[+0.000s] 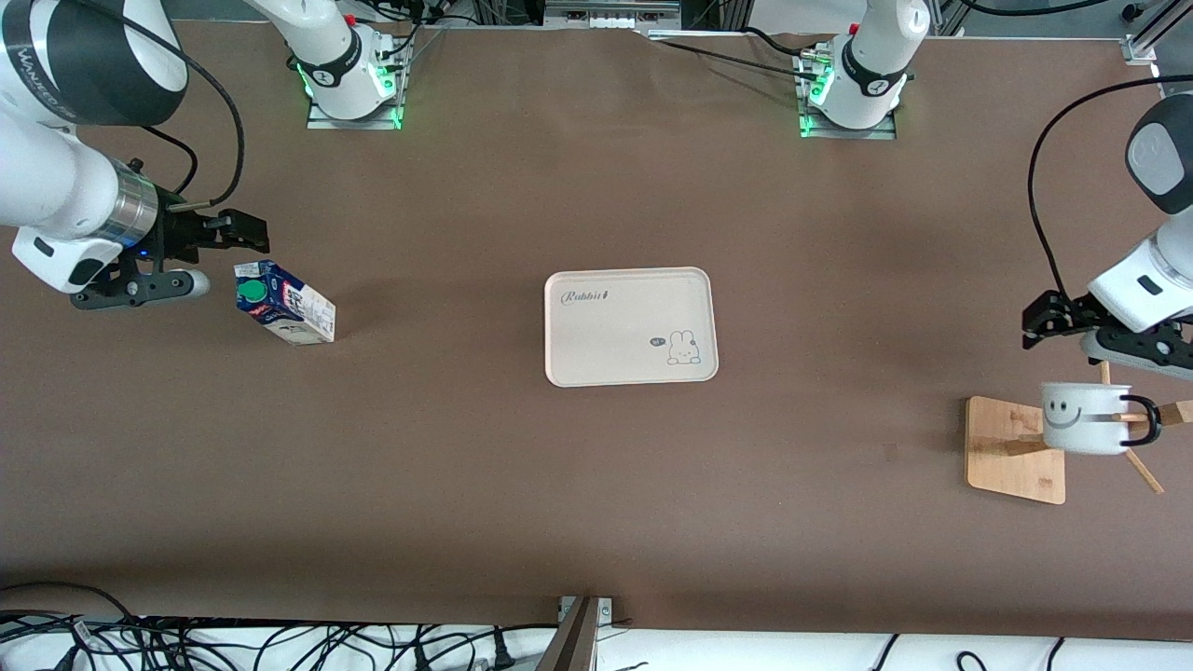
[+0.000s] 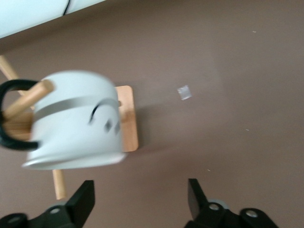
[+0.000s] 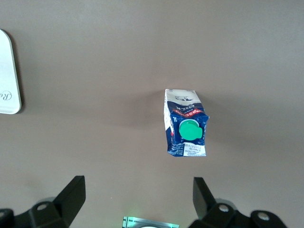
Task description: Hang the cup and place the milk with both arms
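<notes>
From the front, the cup point(image 1: 1086, 417) hangs on a rack point(image 1: 1016, 450) peg; the milk point(image 1: 284, 303) stands on the surface near the tray point(image 1: 630, 326). Wrist views: left gripper point(image 2: 141, 195) and right gripper point(image 3: 138, 192), jaws apart, empty.

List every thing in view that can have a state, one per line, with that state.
White smiley mug with black loop handle: hung by its handle on the wooden peg rack.
Blue and white milk carton: upright on the table, green cap on, not held.
Cream rabbit tray: empty.
Left gripper: open, above the mug.
Right gripper: open, beside the carton.
</notes>
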Robot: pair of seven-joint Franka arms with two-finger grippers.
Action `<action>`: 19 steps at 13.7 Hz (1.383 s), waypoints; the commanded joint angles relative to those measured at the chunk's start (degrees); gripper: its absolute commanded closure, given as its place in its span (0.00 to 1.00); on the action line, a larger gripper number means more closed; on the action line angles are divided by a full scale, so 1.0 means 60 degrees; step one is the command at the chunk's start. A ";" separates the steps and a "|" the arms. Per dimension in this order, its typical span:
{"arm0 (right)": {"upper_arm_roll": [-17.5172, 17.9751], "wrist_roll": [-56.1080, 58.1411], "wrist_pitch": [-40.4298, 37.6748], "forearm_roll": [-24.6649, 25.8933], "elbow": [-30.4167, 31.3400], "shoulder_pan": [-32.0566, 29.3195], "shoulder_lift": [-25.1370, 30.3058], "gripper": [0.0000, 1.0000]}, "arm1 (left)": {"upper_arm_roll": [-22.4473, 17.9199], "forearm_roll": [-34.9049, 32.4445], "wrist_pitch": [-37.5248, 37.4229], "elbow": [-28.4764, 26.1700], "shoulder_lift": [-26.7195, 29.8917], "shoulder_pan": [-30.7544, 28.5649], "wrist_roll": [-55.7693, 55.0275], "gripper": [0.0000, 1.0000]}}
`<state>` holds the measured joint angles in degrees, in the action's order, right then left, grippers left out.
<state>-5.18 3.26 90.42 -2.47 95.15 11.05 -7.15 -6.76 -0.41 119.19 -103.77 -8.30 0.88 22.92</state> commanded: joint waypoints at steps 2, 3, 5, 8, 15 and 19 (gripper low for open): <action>0.0336 -0.1005 0.0514 0.0016 -0.0462 0.0341 0.0078 0.00 | 0.0729 0.0128 -0.1521 0.0025 0.0913 0.0263 -0.0930 0.00; 0.0365 -0.1316 0.0414 0.0074 -0.0667 0.0341 0.0093 0.00 | 0.0905 0.0142 -0.2004 -0.0004 0.1147 0.0263 -0.1238 0.00; 0.0380 -0.1436 -0.0140 0.0133 -0.1077 0.0268 0.0370 0.00 | 0.1126 0.0127 -0.2782 -0.0063 0.1645 0.0277 -0.1883 0.00; 0.0380 -0.1451 -0.0217 0.0950 -0.1460 0.0049 0.0400 0.00 | 0.1069 0.0011 -0.3430 -0.0486 0.2392 0.0510 -0.2207 0.00; 0.0380 -0.0414 -0.0964 0.0031 -0.1343 -0.1504 0.0474 0.00 | 0.0819 0.0112 -0.3973 -0.0342 0.2380 0.0512 -0.3263 0.00; 0.0512 -0.0294 -0.0656 0.0162 -0.1401 -0.1505 0.0576 0.00 | 0.0746 0.0127 -0.3855 -0.0181 0.2380 0.0483 -0.3219 0.00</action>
<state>-3.31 0.69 86.27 -1.16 87.00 2.98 -4.69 -1.93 -0.21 95.88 -105.44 5.55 3.69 3.95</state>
